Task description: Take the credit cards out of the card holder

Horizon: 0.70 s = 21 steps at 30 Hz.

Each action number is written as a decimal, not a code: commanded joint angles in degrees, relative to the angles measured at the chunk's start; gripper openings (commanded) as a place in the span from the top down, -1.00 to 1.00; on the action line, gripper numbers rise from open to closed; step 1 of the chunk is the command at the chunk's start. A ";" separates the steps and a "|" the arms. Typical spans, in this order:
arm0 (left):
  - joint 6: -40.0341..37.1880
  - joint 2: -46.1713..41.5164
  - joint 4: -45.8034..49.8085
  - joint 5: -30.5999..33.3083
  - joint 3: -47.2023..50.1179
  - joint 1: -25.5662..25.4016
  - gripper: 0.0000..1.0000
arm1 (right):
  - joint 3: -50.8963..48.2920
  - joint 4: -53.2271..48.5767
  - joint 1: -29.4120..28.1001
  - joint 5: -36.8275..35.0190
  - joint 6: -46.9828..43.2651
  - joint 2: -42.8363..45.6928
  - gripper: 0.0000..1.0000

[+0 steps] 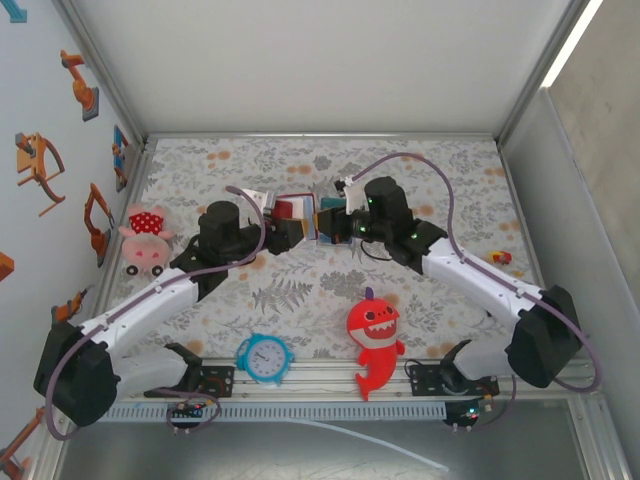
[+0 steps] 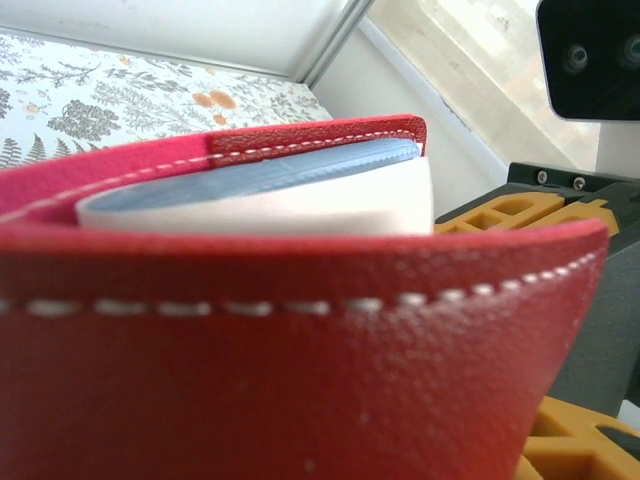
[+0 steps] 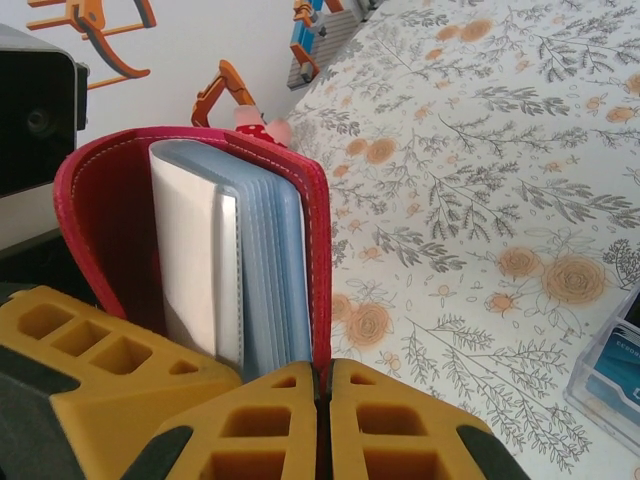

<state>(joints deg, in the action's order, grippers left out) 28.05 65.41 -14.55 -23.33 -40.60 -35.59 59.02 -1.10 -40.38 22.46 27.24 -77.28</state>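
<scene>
The card holder (image 1: 297, 212) is a dark red wallet held up off the floral table between my two grippers. In the right wrist view the card holder (image 3: 110, 220) stands open, showing pale blue-grey sleeves (image 3: 265, 270) and a white one. My right gripper (image 3: 322, 375) is shut on its right-hand red cover. One yellow finger (image 3: 90, 345) of the left gripper sits by the other cover. In the left wrist view the red cover (image 2: 300, 370) hides my own jaws, so their state is unclear. A blue credit card (image 3: 610, 368) lies on the table to the right.
A red shark toy (image 1: 375, 338) and a blue alarm clock (image 1: 265, 357) sit near the front rail. A pink pig toy (image 1: 146, 237) stands at the left wall and a small toy (image 1: 501, 258) at the right. White walls enclose the table (image 1: 300, 290).
</scene>
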 commanded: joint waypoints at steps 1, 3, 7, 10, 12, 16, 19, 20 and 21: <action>-0.88 -1.56 0.04 0.59 -1.05 -0.18 0.04 | 1.36 1.11 -0.40 -1.35 0.77 2.20 1.00; -0.92 -1.81 0.32 0.72 -1.02 -0.25 0.04 | 1.19 0.97 -0.39 -1.79 0.59 2.62 1.00; -1.14 -2.43 1.24 1.42 -0.89 -0.21 0.05 | 0.82 0.16 -0.40 -3.27 -0.06 3.89 1.00; -1.18 -3.02 1.98 2.33 -0.64 -0.22 -0.08 | 0.48 -0.08 -0.40 -4.01 -0.42 4.94 1.00; -1.21 -3.31 1.94 2.72 -0.45 -0.20 -0.11 | 0.39 -0.13 -0.40 -3.97 -0.52 5.37 1.00; -1.23 -3.35 1.82 2.52 -0.56 -0.21 0.03 | 0.31 0.90 -0.40 -1.60 -0.41 5.42 1.00; -1.06 -3.31 0.99 1.70 -0.54 -0.21 0.19 | 0.21 2.55 -0.40 1.77 -0.18 4.90 1.00; -0.89 -3.21 0.52 1.00 -0.53 -0.21 0.24 | 0.22 3.15 -0.40 3.40 -0.10 4.71 1.00; -0.69 -3.19 0.11 0.44 -0.54 -0.21 0.27 | 0.30 3.78 -0.40 4.77 0.04 4.36 1.00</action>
<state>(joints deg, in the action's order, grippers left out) 27.35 62.89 -13.74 -21.96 -40.60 -35.81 59.00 -2.22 -40.56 21.96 27.20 -73.69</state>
